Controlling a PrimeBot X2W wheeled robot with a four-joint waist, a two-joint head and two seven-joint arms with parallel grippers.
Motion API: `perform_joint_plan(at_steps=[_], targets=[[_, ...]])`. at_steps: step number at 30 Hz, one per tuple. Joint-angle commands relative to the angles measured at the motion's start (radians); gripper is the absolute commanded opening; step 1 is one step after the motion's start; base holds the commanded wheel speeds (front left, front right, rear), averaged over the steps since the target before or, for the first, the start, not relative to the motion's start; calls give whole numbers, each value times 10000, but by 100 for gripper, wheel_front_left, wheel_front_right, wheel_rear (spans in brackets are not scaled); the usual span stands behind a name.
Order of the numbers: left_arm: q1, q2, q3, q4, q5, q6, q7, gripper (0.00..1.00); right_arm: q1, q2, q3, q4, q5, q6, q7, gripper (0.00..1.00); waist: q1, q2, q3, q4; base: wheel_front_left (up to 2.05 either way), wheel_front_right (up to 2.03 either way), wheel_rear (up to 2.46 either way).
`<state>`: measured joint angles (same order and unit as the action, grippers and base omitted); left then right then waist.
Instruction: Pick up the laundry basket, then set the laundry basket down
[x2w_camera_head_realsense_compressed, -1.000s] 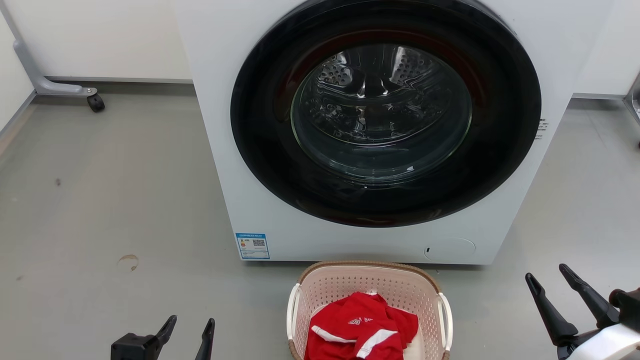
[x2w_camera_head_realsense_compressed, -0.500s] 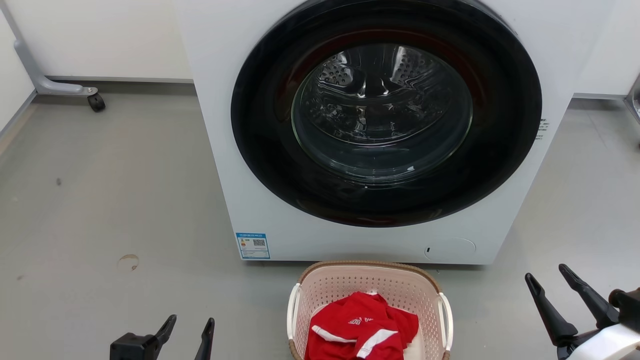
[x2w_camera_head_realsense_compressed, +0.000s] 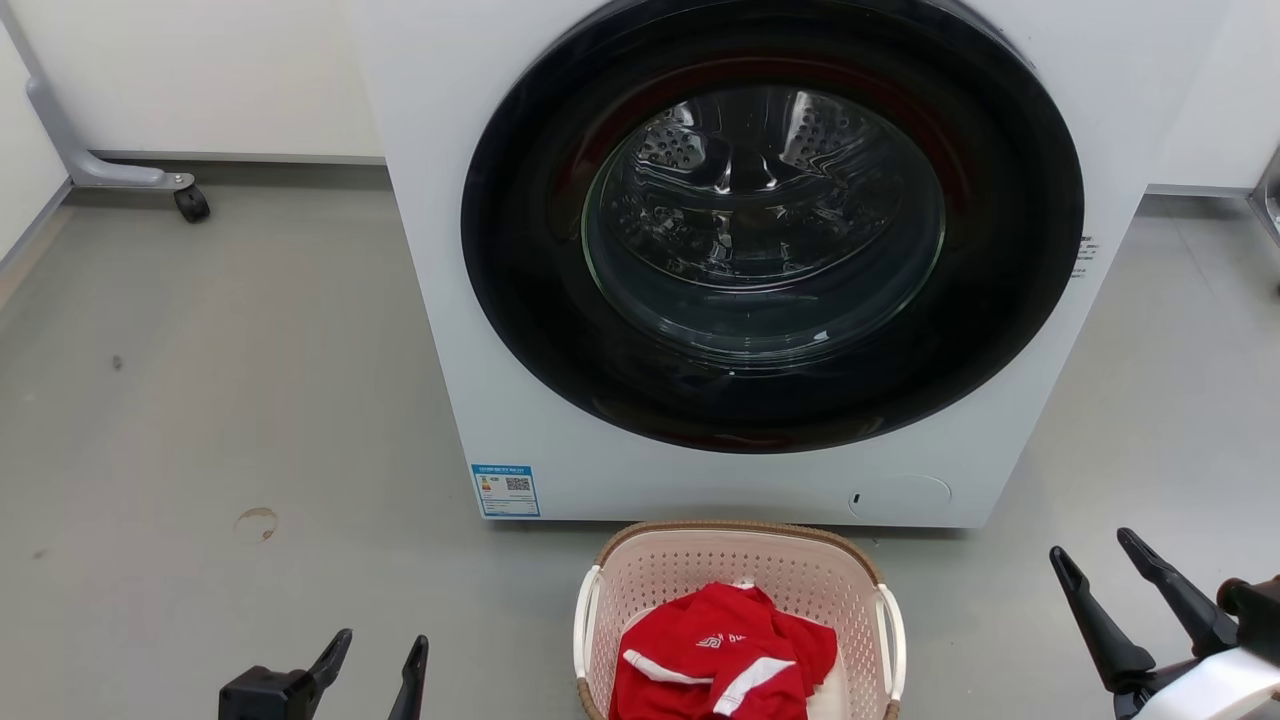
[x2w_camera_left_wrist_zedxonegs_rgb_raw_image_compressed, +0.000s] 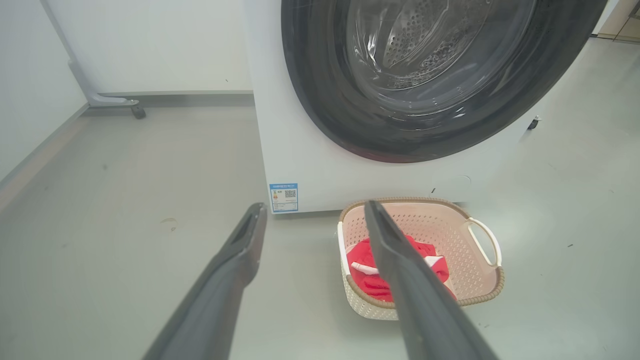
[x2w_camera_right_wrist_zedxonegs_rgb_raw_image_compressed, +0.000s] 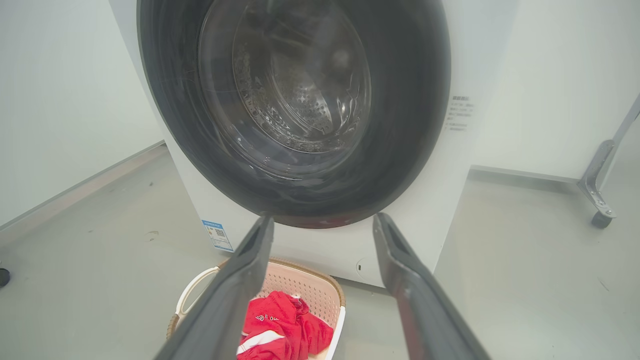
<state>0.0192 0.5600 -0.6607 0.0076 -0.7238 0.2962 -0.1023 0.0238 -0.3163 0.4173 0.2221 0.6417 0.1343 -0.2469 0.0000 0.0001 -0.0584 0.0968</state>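
Note:
The laundry basket (x2w_camera_head_realsense_compressed: 650, 565) stands on the grey floor just in front of the washing machine, pale pink and perforated, with a brown woven rim and white side handles. A red garment with white stripes (x2w_camera_head_realsense_compressed: 722, 655) lies inside it. The basket also shows in the left wrist view (x2w_camera_left_wrist_zedxonegs_rgb_raw_image_compressed: 450, 235) and the right wrist view (x2w_camera_right_wrist_zedxonegs_rgb_raw_image_compressed: 305, 285). My left gripper (x2w_camera_head_realsense_compressed: 382, 650) hangs open at the lower left, well left of the basket. Off to the basket's right is my right gripper (x2w_camera_head_realsense_compressed: 1095, 565), open too. Neither touches the basket.
The white washing machine (x2w_camera_head_realsense_compressed: 430, 250) with its round dark glass door (x2w_camera_head_realsense_compressed: 770, 225) rises right behind the basket. A wheeled metal stand leg (x2w_camera_head_realsense_compressed: 130, 180) sits at the back left by the wall; another caster leg (x2w_camera_right_wrist_zedxonegs_rgb_raw_image_compressed: 597, 200) is to the right. Bare floor spreads to both sides.

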Motion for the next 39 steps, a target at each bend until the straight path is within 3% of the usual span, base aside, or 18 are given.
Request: perform_joint_plan(at_steps=[1, 23, 24, 33, 39], targets=[[-492, 278, 376, -207, -51, 75, -119, 100, -464, -370, 86, -169, -68, -36, -102, 100, 0, -1, 1, 1, 0, 0, 0], [-574, 353, 323, -91, -39, -16, -283, 100, -506, -366, 145, -163, -63, -36, -114, 100, 0, -1, 23, -23, 0, 0, 0], [-8, 68, -60, 101, -66, -18, -207, 0, -4, 5, 72, 3, 1, 0, 0, 0, 0, -1, 24, -24, 0, 0, 0], [27, -387, 209, 399, -575, -226, -117, 0, 85, 369, -78, 161, 552, -2, 174, 0, 23, -1, 36, -75, 0, 0, 0], [-45, -599, 558, 516, -1025, -433, -27, 0, 3, 468, -320, 181, 1035, -4, 330, 0, 1, -1, 84, -121, 0, 0, 0]])
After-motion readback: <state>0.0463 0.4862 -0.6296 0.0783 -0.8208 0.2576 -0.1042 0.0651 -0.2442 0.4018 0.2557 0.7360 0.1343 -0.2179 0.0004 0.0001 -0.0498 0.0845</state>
